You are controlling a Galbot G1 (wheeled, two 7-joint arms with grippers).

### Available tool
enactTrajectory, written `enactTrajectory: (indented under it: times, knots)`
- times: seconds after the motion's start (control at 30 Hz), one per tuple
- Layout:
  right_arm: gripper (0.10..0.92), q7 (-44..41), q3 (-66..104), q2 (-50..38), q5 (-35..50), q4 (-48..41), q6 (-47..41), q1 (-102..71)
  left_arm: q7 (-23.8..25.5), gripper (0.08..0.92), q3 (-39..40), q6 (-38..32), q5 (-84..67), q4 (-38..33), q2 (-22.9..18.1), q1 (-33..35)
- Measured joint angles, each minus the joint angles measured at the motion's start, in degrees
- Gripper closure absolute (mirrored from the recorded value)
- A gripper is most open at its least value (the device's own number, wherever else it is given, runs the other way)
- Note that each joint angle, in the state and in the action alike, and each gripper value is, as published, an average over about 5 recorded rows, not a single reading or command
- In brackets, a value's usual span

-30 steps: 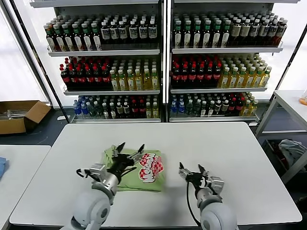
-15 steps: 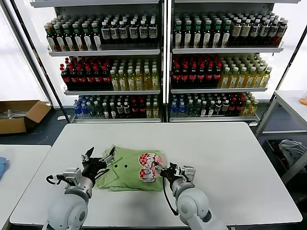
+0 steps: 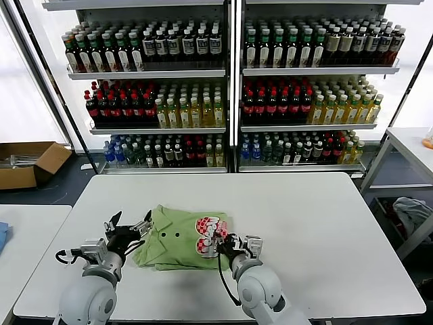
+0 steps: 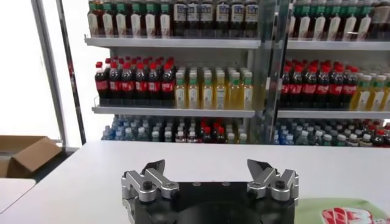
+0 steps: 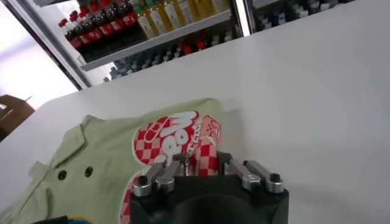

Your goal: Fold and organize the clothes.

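The clothes are one light green collared shirt (image 3: 174, 242) with dark buttons and a red-and-white checkered print, lying partly folded on the white table (image 3: 304, 217). My right gripper (image 3: 218, 242) is at the shirt's right edge. In the right wrist view its fingers (image 5: 183, 163) are closing on a raised fold of the checkered print (image 5: 204, 152), so this gripper (image 5: 203, 159) is not yet shut on the shirt. My left gripper (image 3: 132, 218) hovers at the shirt's left edge, by the collar. It (image 4: 207, 165) stands open with nothing between its fingers. A corner of the shirt (image 4: 341, 214) shows beside it.
Shelves of bottles (image 3: 230, 88) stand behind the table. A cardboard box (image 3: 27, 162) sits on the floor at far left. A second table (image 3: 27, 230) with a small blue cloth (image 3: 3, 237) is at left. A grey-blue cloth bundle (image 3: 411, 210) lies at right under a side table.
My right gripper moved left to the shirt's right edge and is closing on the printed fold. My left gripper drew back leftward off the shirt, staying open.
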Motion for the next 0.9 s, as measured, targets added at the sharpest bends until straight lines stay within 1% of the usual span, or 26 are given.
enactTrajectory:
  times: [0.2, 0.3, 0.8, 0.9]
  knots:
    - [0.847, 0.4, 0.1, -0.6, -1.5, 0.2, -0.2, -0.3, -0.1, 0.177, -0.4, 0.2, 0.1, -0.9, -0.4, 0.7]
    - [0.904, 0.3, 0.6, -1.5, -2.1, 0.8, -0.3, -0.7, -0.1, 0.177, -0.7, 0.3, 0.1, -1.2, -0.4, 1.0]
    - [0.913, -4.4, 6.8, -10.9, -5.0, 3.7, -0.5, -2.6, -0.3, 0.177, 0.2, 0.9, 0.3, -2.8, -2.0, 1.7]
    - [0.887, -5.9, 8.2, -12.8, -6.6, 3.6, -0.4, -3.2, -0.3, 0.177, 0.3, 1.1, 0.4, -3.2, -2.3, 2.0]
